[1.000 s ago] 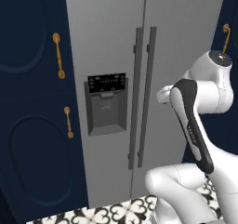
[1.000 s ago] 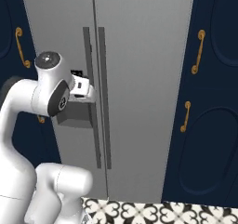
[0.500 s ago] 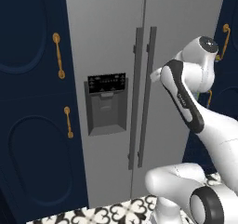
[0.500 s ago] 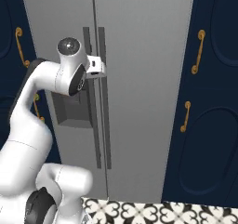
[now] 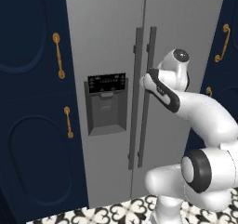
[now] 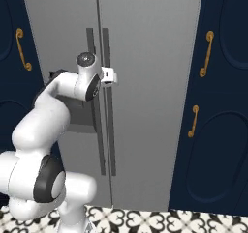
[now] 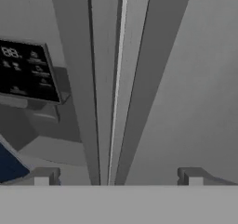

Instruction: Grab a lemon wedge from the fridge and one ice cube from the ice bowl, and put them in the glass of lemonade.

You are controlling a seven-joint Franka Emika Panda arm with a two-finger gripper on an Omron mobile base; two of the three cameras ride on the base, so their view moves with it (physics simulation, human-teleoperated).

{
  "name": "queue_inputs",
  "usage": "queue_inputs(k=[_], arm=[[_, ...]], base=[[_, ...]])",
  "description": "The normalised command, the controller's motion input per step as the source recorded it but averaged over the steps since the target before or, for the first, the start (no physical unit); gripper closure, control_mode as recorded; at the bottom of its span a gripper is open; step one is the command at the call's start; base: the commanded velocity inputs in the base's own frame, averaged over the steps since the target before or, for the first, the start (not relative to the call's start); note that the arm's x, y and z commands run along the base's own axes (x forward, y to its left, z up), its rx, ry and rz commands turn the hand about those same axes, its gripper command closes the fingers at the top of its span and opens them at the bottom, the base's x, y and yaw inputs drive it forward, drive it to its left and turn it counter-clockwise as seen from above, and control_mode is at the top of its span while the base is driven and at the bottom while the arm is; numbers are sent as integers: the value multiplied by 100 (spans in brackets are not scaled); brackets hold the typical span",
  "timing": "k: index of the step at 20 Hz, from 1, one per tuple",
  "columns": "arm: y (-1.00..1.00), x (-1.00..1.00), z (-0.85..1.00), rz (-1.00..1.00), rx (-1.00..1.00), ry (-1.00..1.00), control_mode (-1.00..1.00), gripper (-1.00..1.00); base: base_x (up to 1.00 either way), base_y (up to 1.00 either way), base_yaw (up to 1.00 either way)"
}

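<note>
Gripper spread wide, holding nothing, fingertips apart at either side of hand view. Straight ahead: fridge, both doors shut. Two dark bar handles run vertical, between open fingers, near but not yet touching. Right-door handle just beside wrist. Dispenser to left. Lemon wedge presumably inside, hidden.

We see navy cabinets with raised oval panels and gold handles filling the wall on one side, and matching navy doors with gold handles on the other. Below runs a black-and-white patterned tile floor. The light is flat and even.
</note>
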Motion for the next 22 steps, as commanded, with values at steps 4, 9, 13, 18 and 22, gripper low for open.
queue_inputs(k=[4,9,13,18,22], arm=[[0,88,-12,-6,0,1,-100,-100],[-3,84,-29,0,3,0,-100,-100],[-31,31,-16,0,7,-2,-100,-100],[-8,1,-1,0,3,-4,-100,-100],[0,-10,-1,0,2,-18,-100,-100]], base=[[0,0,0],[0,0,0],[0,0,0],[0,0,0],[0,0,0]])
